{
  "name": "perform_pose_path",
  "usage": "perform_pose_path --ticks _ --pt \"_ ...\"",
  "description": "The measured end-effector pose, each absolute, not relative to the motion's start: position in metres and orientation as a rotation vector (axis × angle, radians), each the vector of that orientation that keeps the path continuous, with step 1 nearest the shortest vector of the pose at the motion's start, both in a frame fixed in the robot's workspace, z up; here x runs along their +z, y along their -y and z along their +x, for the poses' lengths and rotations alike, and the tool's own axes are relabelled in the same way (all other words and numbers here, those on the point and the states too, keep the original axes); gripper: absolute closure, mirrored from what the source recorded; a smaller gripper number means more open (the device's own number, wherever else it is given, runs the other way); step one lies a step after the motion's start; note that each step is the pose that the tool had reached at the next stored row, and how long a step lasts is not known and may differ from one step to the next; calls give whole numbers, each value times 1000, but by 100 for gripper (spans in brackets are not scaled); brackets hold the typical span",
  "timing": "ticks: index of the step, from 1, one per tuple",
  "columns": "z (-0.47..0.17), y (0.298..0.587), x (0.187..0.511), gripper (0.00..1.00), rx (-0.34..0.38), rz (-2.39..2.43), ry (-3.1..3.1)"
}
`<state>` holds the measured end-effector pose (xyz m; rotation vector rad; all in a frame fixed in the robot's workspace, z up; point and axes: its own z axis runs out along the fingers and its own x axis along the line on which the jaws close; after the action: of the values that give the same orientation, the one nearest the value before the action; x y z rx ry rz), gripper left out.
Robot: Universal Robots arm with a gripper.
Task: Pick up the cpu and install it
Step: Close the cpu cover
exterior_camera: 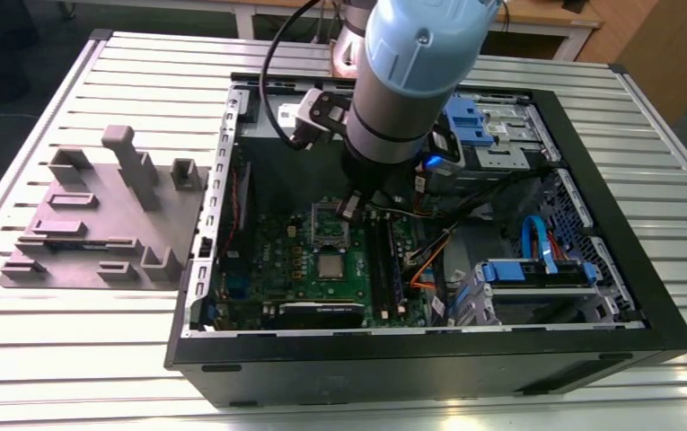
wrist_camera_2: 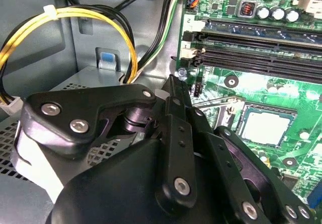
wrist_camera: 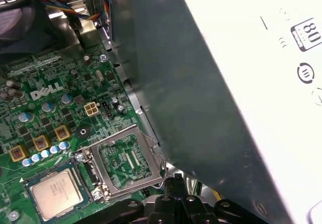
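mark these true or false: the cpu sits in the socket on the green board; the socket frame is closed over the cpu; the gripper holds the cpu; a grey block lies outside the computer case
1. The cpu sits in the socket on the green board. True.
2. The socket frame is closed over the cpu. False: it is swung open beside it.
3. The gripper holds the cpu. False: the cpu lies on the board, apart from it.
4. A grey block lies outside the computer case. True.

White printed lettering stands on the green board (wrist_camera: 55,90) in the first wrist view. Dark marks stand on a pale label (wrist_camera: 282,58). Print on the cpu (wrist_camera: 54,195) is too faint to read.
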<state>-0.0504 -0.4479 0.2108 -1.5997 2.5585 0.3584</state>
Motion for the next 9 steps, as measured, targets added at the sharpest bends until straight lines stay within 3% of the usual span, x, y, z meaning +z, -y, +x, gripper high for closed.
perform_pose_path --ticks 9 --pt "-50 448 217 90 339 -1606 -2580"
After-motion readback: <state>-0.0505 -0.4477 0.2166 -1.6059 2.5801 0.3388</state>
